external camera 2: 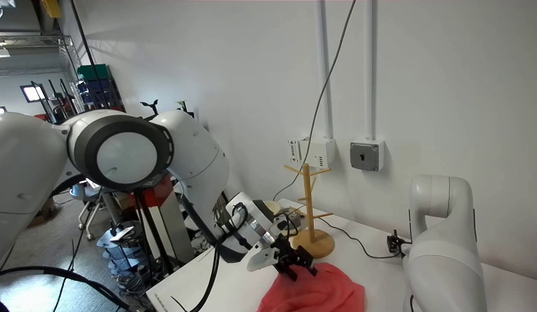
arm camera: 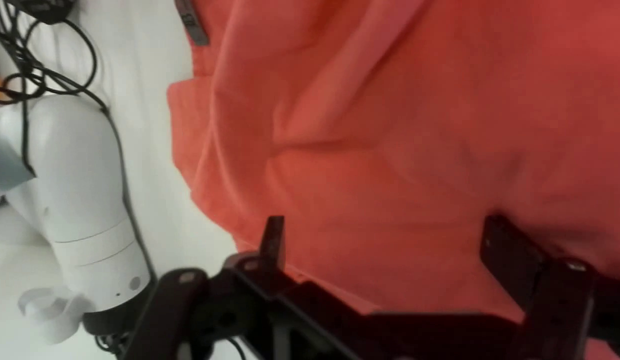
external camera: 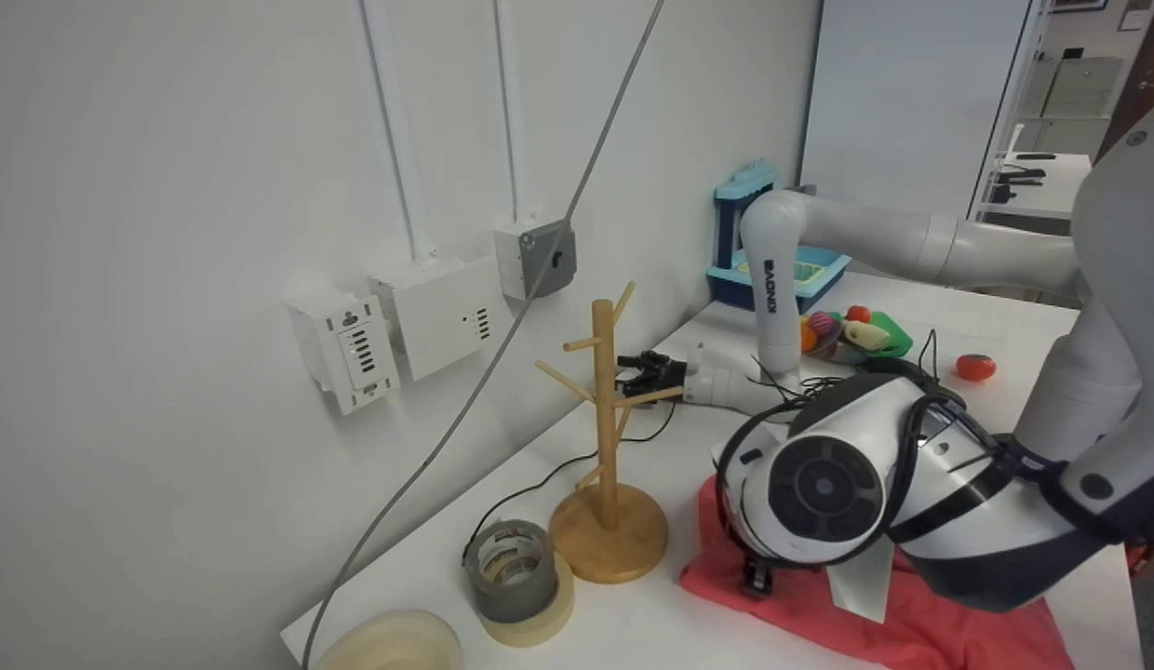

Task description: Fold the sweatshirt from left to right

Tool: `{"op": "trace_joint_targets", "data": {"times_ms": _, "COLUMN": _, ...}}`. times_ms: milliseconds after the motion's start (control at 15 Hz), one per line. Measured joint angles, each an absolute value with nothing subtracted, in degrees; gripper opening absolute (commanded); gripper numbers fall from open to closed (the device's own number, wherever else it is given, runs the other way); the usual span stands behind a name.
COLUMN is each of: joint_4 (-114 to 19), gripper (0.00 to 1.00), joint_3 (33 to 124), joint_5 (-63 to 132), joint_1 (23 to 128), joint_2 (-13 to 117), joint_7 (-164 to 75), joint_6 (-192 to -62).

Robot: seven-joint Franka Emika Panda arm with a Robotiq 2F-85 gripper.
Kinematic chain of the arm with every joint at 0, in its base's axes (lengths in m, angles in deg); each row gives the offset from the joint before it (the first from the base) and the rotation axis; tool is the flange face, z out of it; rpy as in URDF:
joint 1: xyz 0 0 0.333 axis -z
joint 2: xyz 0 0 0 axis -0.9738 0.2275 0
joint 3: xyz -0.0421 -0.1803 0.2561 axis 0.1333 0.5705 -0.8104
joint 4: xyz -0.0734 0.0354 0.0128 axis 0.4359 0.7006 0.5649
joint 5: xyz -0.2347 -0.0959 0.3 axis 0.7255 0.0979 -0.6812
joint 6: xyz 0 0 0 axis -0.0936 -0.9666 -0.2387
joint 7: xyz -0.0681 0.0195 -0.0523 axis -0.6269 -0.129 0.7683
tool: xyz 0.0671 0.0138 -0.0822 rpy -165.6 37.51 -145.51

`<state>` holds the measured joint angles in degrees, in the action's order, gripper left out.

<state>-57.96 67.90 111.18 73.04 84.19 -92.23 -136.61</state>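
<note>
Soft, even light greys the wall [external camera: 167,279] in both exterior views, casting a faint shadow beside the switch box [external camera 2: 364,156]. Glare whitens the floor [external camera 2: 43,251]; a distant panel [external camera 2: 33,93] burns out. In the wrist view, the sweatshirt [arm camera: 365,175] looks soft-focused and the gripper [arm camera: 385,225] blurred, dark shadow smudging beside one fingertip [arm camera: 500,240].

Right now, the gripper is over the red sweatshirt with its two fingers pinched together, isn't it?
Not quite: the two fingers stand wide apart, as the wrist view shows, with cloth visible between them. The gripper is indeed over the red sweatshirt.
</note>
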Motion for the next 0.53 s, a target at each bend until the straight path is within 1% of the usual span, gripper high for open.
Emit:
{"op": "trace_joint_targets", "data": {"times_ms": 333, "joint_4": -58.4, "gripper": 1.00, "joint_3": 67.9, "joint_5": 100.7, "joint_1": 75.8, "joint_2": 84.9, "joint_7": -78.5, "joint_6": -148.8}}
{"op": "trace_joint_targets", "data": {"times_ms": 467, "joint_4": -58.9, "gripper": 1.00, "joint_3": 67.1, "joint_5": 95.5, "joint_1": 77.0, "joint_2": 85.2, "joint_7": -72.3, "joint_6": -150.9}}
{"op": "trace_joint_targets", "data": {"times_ms": 533, "joint_4": -59.1, "gripper": 1.00, "joint_3": 65.3, "joint_5": 93.4, "joint_1": 78.5, "joint_2": 85.5, "joint_7": -69.1, "joint_6": -151.0}}
